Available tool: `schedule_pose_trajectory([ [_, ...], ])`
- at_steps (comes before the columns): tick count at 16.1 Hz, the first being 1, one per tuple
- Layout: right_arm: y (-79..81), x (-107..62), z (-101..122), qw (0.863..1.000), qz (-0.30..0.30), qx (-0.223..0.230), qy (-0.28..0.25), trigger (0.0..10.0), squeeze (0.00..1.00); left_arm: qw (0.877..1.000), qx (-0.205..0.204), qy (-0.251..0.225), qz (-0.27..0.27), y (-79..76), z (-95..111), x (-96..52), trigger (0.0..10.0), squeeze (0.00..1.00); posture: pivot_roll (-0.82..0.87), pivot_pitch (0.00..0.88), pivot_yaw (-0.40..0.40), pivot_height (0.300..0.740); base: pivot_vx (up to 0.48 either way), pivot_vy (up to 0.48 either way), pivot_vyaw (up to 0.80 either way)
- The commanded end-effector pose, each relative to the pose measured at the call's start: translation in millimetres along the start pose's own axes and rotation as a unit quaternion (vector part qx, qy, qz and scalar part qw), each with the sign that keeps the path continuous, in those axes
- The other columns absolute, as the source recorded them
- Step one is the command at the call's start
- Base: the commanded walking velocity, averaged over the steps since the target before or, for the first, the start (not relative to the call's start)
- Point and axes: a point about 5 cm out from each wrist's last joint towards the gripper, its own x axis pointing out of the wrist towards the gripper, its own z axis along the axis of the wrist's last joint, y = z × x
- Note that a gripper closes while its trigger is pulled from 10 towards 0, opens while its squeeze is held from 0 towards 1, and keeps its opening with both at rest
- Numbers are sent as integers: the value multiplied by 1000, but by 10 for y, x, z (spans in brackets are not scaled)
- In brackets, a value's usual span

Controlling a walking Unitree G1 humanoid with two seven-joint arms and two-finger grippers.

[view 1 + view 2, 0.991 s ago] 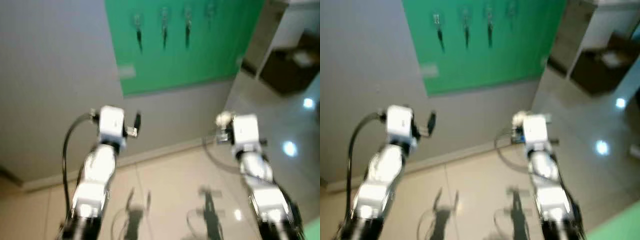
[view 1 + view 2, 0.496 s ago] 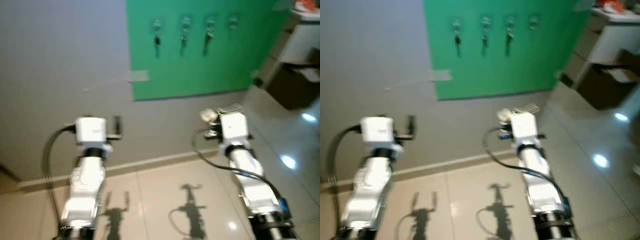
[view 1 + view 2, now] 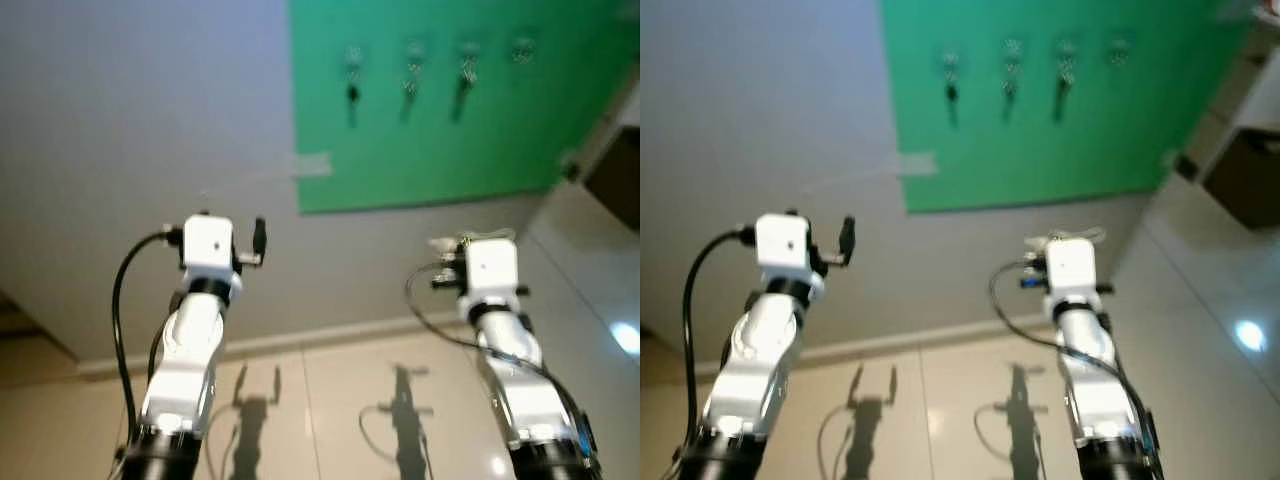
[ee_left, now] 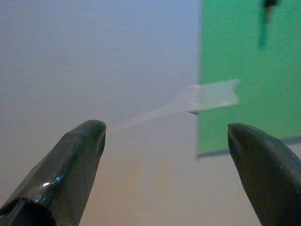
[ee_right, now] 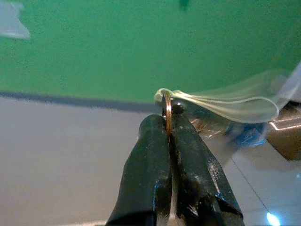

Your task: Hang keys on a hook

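Right wrist view: right hand [image 5: 168,123], fingers pressed together on a gold key ring [image 5: 167,114] standing edge-on between the tips; a clear looped tag [image 5: 235,104] and blurred keys [image 5: 221,126] trail from the ring beyond the tips, against a green board [image 5: 117,47] with grey wall and glossy floor below it. Left wrist view: left hand [image 4: 167,134], fingers spread wide and holding nothing, facing the grey wall [image 4: 94,61] at the board's edge, where a strip of tape [image 4: 211,96] crosses from board to wall. Left eye view: both arms raised before the wall, well apart from the board; four hooks [image 3: 437,50] in a row across the board's upper part, dark keys hanging from the three nearest the robot's left, the fourth hook [image 3: 522,48] blurred. Tiled floor [image 3: 330,410] beneath, with the arms' shadows on it.
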Motion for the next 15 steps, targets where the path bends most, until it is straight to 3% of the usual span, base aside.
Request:
schedule_pose_trajectory([
  [1,68,9,80,1000,7,6,-16,10000,0,1000,4,10,4,68,-44,5,10000,0,-101,42,27,740,368,0,0],
  [7,92,10,77,1000,16,0,-17,10000,0,1000,0,19,8,47,-80,-4,10000,0,-95,35,14,740,352,0,0],
  [10,93,30,74,1000,19,-13,-17,10000,0,1000,-4,11,8,33,-81,-24,10000,0,-92,33,8,740,0,0,0],
  [15,85,62,86,1000,13,-12,-18,10000,0,1000,6,10,16,26,-43,46,10000,0,-105,27,30,740,0,-206,764],
])
